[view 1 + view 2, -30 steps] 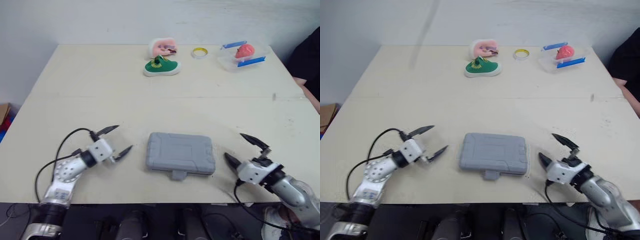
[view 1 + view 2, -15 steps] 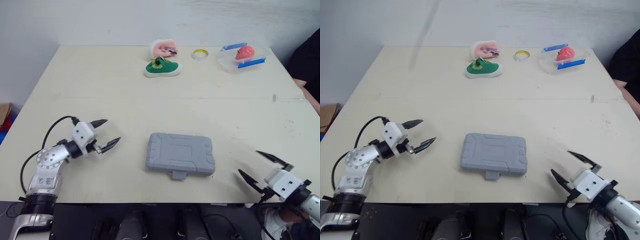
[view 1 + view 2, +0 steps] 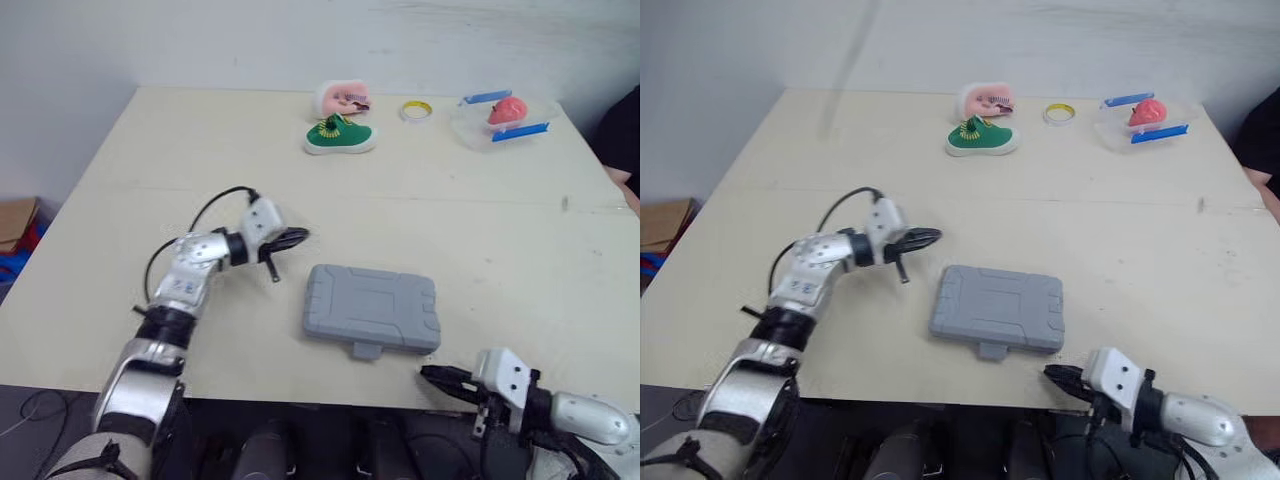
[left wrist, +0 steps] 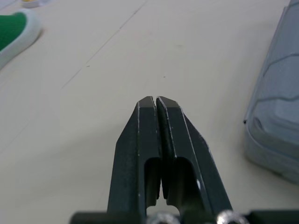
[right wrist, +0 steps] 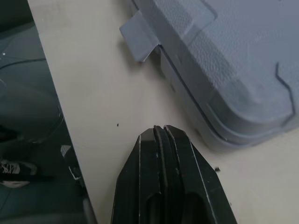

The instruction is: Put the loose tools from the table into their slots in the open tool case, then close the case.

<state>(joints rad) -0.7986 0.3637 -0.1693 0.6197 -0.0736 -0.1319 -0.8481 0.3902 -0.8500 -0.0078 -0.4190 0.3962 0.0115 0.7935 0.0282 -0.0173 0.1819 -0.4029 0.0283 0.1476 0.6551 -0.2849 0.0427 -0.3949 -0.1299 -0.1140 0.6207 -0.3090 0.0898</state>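
Case lies shut, both grippers clenched empty.
Grey case [image 3: 371,309] sits mid-tabletop [image 3: 500,240]; left gripper [image 3: 298,235] beside its far-left corner, right gripper [image 3: 432,375] beside its near-right corner. Stiff moulded plastic, probably slick on top: latch or rim looks the surest hold.

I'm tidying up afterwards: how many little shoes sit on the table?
2, both on the far side of the table: a green shoe, and a pink shoe just behind it. None seems hidden.

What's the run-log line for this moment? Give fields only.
case=tool case closed | left=left gripper shut, empty, off case's far-left corner | right=right gripper shut, empty, off case's near-right corner
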